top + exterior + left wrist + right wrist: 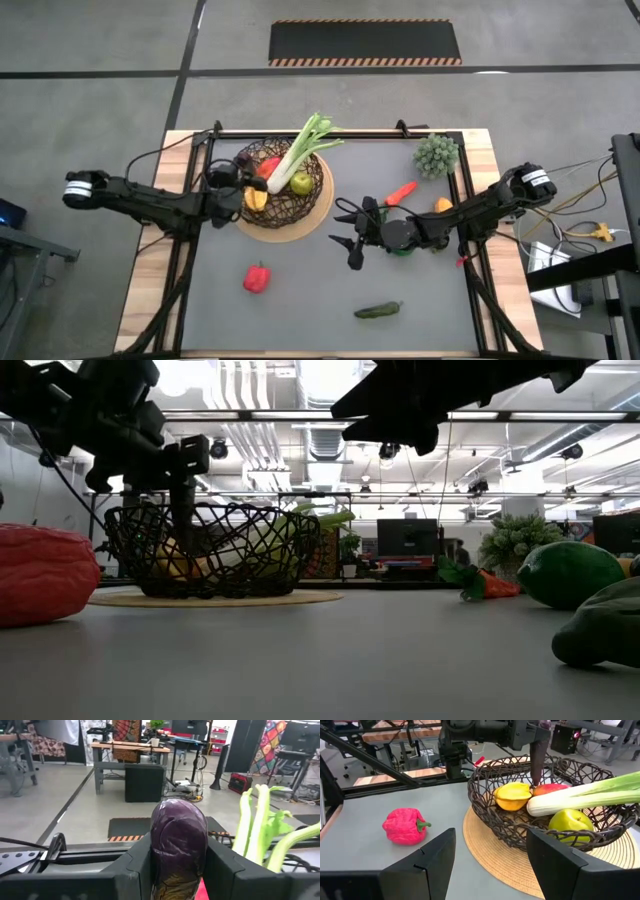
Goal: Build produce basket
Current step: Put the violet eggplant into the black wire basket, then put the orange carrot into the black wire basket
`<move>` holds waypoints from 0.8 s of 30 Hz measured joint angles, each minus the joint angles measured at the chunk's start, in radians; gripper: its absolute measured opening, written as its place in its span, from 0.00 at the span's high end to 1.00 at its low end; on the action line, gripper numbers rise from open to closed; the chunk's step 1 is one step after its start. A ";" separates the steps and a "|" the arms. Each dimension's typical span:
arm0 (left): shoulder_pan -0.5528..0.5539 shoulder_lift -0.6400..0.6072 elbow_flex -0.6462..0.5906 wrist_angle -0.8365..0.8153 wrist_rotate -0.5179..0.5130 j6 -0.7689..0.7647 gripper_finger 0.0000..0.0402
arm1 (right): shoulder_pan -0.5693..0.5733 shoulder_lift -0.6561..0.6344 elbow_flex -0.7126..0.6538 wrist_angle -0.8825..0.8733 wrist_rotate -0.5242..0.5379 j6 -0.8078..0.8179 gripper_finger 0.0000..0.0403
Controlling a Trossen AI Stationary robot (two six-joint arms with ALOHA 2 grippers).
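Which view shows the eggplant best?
The left wrist view: the eggplant fills the frame, clamped in the left end effector. The right wrist view shows it hanging over the basket; the high and low views barely show it.

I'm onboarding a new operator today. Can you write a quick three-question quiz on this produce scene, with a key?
1. True or false: the left hand is empty.
2. Which item lies outside the basket? A) leek B) green apple C) cucumber
3. Fill in: the right hand hangs over the mat beside the basket with its fingers ____.

Key:
1. False: it grips the purple eggplant upright over the basket, above the yellow pepper.
2. C: the cucumber lies on the grey mat, as does a red pepper.
3. Open, holding nothing.
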 joint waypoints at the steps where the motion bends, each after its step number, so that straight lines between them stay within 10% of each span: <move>1: 0.003 0.000 0.000 0.000 0.000 -0.001 0.73 | 0.000 0.000 0.000 0.000 0.000 0.000 0.44; 24: 0.028 0.002 0.000 0.001 -0.015 -0.095 0.54 | 0.000 0.000 0.000 0.000 0.000 0.000 0.44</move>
